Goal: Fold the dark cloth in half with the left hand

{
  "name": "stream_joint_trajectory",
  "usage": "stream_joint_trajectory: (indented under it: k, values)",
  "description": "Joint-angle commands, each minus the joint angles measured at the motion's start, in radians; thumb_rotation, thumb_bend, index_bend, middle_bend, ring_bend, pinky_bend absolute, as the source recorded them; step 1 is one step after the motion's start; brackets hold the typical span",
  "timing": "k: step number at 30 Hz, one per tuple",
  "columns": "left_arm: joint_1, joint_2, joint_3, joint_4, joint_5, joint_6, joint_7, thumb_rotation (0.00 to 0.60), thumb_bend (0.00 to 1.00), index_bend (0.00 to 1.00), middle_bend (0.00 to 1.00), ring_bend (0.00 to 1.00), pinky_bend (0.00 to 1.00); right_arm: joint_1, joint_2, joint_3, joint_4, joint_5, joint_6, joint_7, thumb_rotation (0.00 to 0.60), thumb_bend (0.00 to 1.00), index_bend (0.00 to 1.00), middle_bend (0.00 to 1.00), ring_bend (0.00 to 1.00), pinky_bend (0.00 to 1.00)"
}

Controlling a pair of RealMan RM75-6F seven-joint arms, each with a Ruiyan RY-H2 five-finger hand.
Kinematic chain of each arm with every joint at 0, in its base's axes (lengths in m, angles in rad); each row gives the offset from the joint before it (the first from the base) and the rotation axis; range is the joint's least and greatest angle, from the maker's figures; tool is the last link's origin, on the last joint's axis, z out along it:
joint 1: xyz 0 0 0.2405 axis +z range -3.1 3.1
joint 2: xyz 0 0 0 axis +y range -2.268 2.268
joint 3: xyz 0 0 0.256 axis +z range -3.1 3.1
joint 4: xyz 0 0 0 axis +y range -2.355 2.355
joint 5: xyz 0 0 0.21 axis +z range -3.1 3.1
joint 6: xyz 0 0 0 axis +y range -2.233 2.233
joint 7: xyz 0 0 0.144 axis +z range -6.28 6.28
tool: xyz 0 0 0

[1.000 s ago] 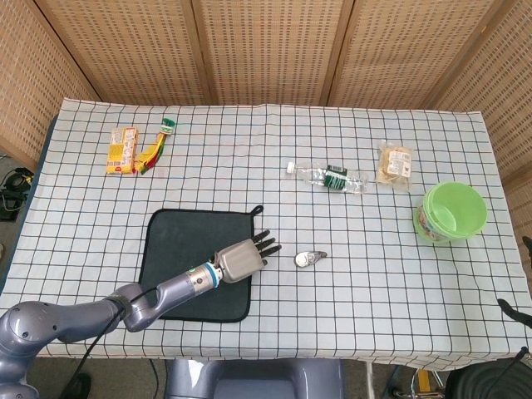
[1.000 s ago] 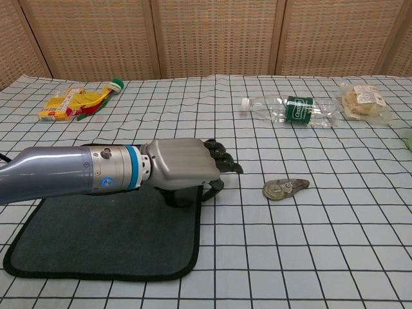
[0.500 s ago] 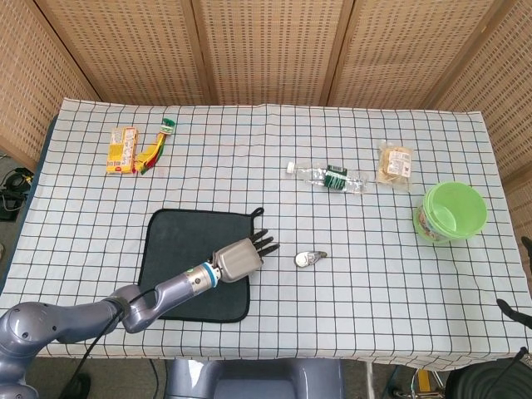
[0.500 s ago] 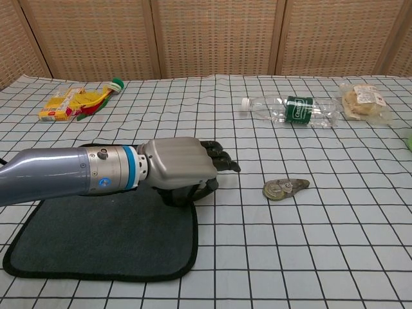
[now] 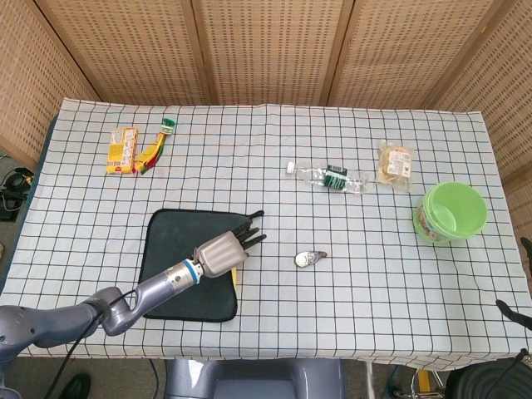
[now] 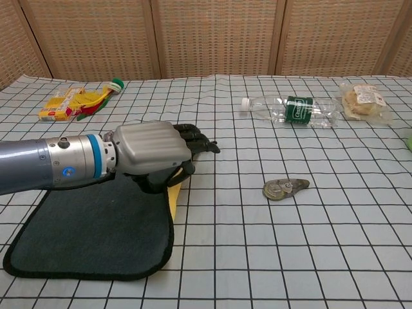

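The dark cloth (image 5: 179, 249) (image 6: 96, 225) lies on the checked table, left of centre, with a black border. My left hand (image 5: 220, 249) (image 6: 154, 158) grips its right edge and holds it lifted, so the yellow underside (image 6: 174, 192) shows beneath the fingers. The raised edge is pulled leftward over the rest of the cloth. The cloth's left and near parts stay flat. My right hand's fingers appear at the right edge of the head view.
A small grey correction tape lies right of the cloth. Further back are a clear plastic bottle (image 5: 328, 177) (image 6: 293, 109), a snack bag (image 5: 394, 164), yellow snack packets (image 5: 125, 148) (image 6: 71, 103), and a green bowl (image 5: 451, 211) at the right.
My left hand closed on the cloth's right edge, lifted it and drew it left. The cloth now looks narrower and its yellow underside shows.
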Motion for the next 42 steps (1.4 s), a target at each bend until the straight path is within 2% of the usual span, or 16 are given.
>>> stream_joint_trajectory:
  k: [1, 10, 19, 42]
  values:
    - [0.036, 0.038, 0.024, -0.016, 0.023, 0.058, -0.031, 0.6, 0.42, 0.65, 0.0, 0.0, 0.0, 0.0, 0.0, -0.001, -0.003, -0.003, 0.002, -0.002, 0.6, 0.0, 0.0, 0.0, 0.0, 0.0]
    - [0.12, 0.101, 0.082, -0.023, 0.046, 0.146, -0.097, 0.6, 0.42, 0.66, 0.0, 0.0, 0.0, -0.001, 0.0, -0.005, -0.011, -0.014, 0.005, -0.008, 0.6, 0.0, 0.0, 0.0, 0.0, 0.0]
    - [0.203, 0.137, 0.134, 0.023, 0.059, 0.202, -0.161, 0.6, 0.42, 0.66, 0.0, 0.0, 0.0, -0.002, 0.0, -0.01, -0.021, -0.024, 0.007, -0.016, 0.6, 0.0, 0.0, 0.0, 0.0, 0.0]
    - [0.292, 0.149, 0.173, 0.162, 0.086, 0.232, -0.293, 0.6, 0.42, 0.66, 0.0, 0.0, 0.0, -0.003, -0.005, -0.016, -0.031, -0.034, 0.012, -0.039, 0.6, 0.0, 0.0, 0.0, 0.0, 0.0]
